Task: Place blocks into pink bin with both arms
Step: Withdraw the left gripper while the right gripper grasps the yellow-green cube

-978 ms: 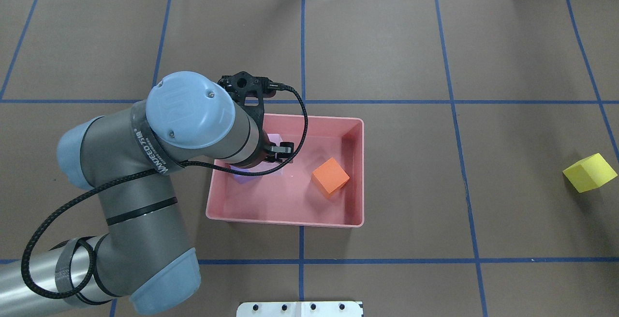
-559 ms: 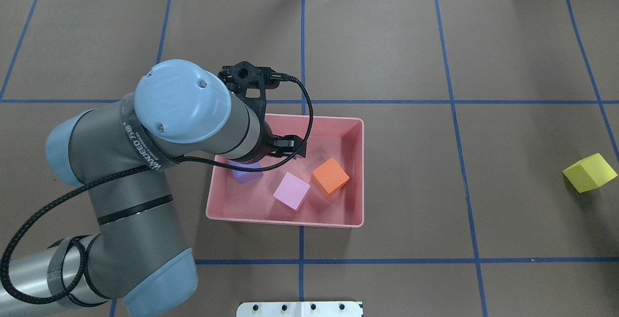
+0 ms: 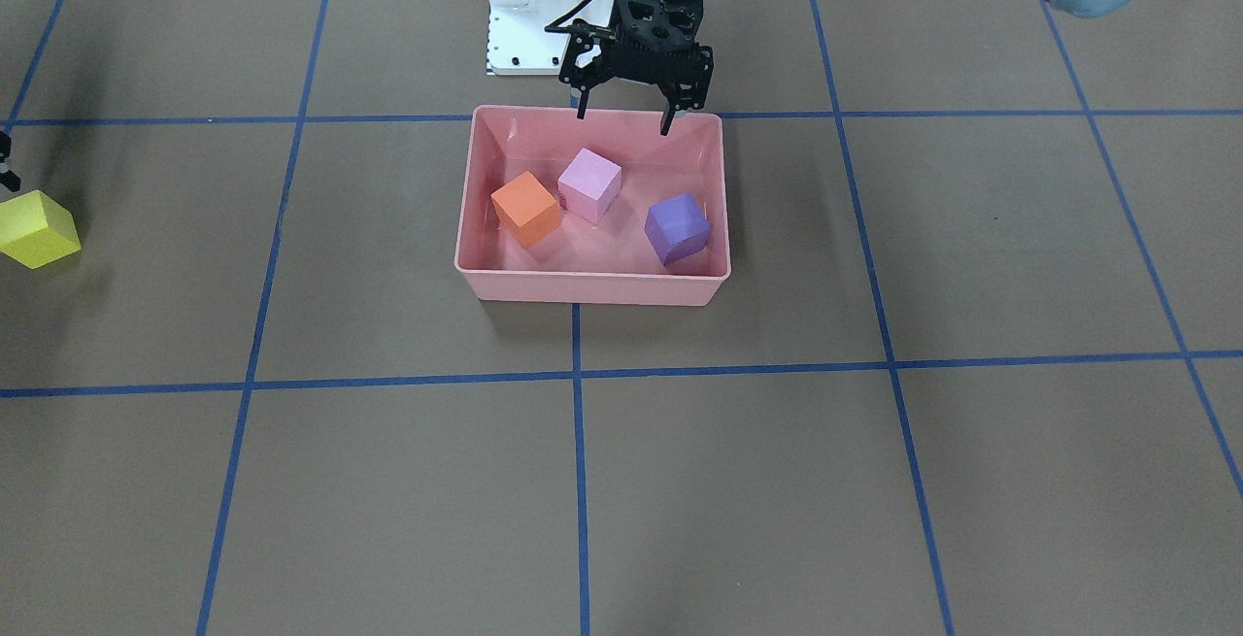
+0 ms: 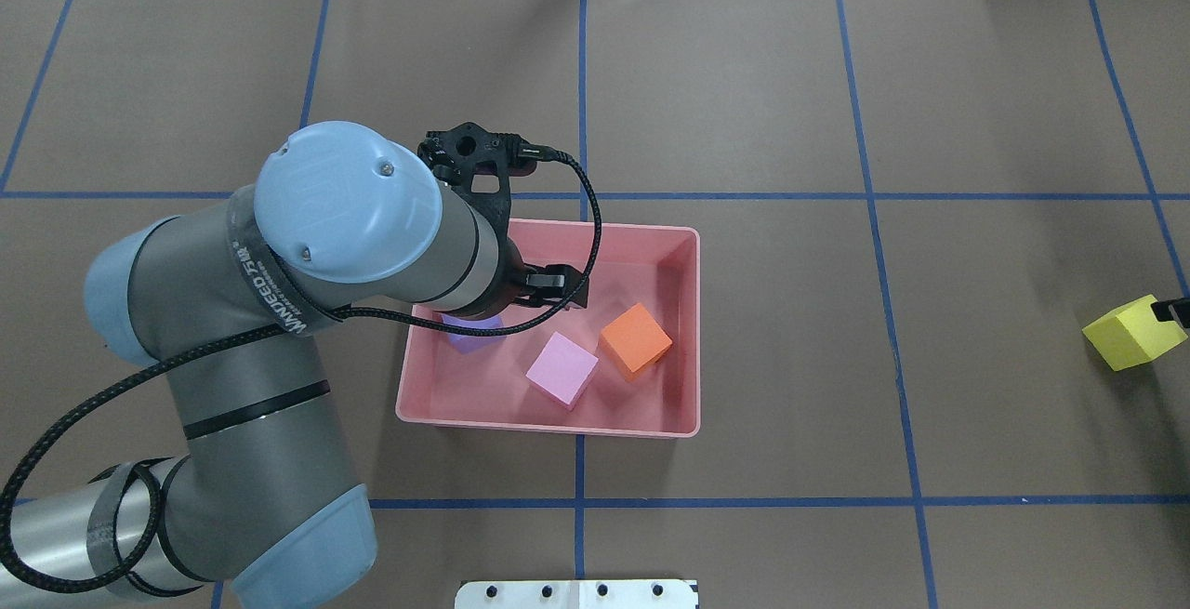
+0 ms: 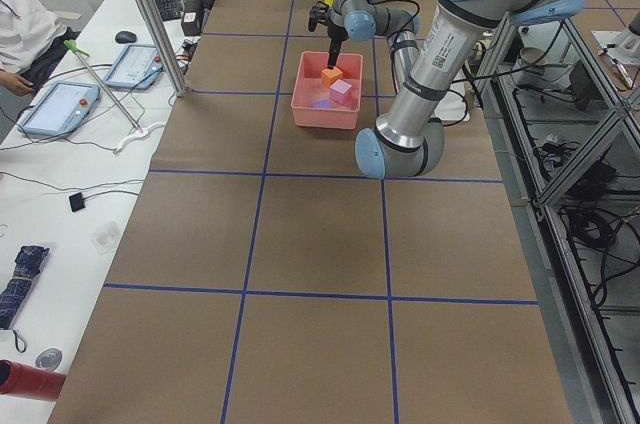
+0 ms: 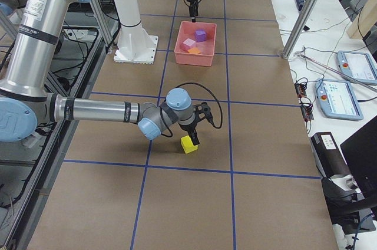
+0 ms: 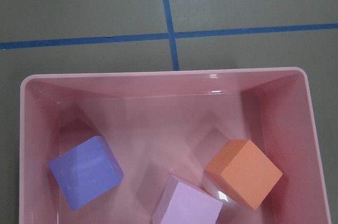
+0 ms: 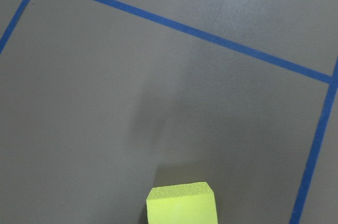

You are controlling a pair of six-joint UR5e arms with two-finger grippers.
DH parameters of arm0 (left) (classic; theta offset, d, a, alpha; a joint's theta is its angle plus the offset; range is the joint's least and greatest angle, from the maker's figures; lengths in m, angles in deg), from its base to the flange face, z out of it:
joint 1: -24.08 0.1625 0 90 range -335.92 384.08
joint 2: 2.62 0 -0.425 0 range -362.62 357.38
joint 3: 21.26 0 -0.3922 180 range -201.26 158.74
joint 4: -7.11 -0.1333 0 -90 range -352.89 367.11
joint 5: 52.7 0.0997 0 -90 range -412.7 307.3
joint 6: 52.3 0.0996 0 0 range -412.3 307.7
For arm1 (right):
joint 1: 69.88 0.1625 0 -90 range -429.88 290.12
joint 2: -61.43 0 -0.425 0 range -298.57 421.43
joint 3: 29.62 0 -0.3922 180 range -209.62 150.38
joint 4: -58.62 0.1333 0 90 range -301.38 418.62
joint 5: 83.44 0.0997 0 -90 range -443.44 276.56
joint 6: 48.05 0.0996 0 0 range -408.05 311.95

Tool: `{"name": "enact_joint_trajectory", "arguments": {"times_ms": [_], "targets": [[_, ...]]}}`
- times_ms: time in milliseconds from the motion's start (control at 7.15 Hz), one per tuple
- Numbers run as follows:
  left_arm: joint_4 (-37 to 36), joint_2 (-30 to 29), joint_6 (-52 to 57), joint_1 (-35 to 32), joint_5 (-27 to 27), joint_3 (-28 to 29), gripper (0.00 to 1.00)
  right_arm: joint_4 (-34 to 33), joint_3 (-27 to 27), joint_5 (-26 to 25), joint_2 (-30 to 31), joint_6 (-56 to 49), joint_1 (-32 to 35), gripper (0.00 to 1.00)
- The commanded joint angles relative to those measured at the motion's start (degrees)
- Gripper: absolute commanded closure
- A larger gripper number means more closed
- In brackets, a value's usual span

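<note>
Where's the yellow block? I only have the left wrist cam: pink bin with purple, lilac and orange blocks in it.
Observer: The yellow block is on the table, well to the robot's right of the pink bin.
Operator: Right arm on it?
Observer: The right end effector is coming down above that block. I cannot tell if it is open or shut.
Operator: Left one carrying anything?
Observer: No. The left end effector hangs over the bin, open and empty.
</note>
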Motion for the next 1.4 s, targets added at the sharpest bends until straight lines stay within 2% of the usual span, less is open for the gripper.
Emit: {"name": "enact_joint_trajectory", "arguments": {"times_ms": [0, 140, 559, 699, 839, 978, 1118, 1258], "targets": [[-0.02, 0.03, 0.0, 0.17, 0.13, -0.08, 0.0, 7.56, 4.56, -5.27, 0.34, 5.81, -5.1, 0.0], [0.07, 0.03, 0.0, 0.17, 0.13, -0.08, 0.0, 11.08, 6.33, -6.17, 0.17, 8.71, -6.86, 0.0], [0.07, 0.12, 0.0, 0.17, 0.13, -0.08, 0.0, 11.56, 9.14, -8.55, -0.53, 8.91, -9.51, 0.0], [0.07, 0.12, 0.0, 0.17, 0.13, 0.0, 0.0, 11.3, 9.42, -8.72, -1.49, 9.09, -10.13, 0.13], [0.07, 0.12, 0.0, 0.17, 0.13, 0.0, 0.0, 11.21, 10.64, -8.73, -1.76, 9.61, -11.09, 0.49], [0.07, 0.03, 0.09, -0.09, 0.22, 0.0, 0.0, 11.29, 10.65, -8.73, -1.77, 9.62, -11.19, 0.8], [-0.11, 0.2, 2.87, -0.79, 0.13, -0.26, 0.0, 11.21, 10.22, -8.47, -2.11, 9.7, -11.19, 1.0], [-0.54, 3.86, 9.34, -2.54, -0.04, -2.35, 0.0, 10.51, 9.95, -8.38, -3.51, 10.31, -11.19, 1.0]]}}
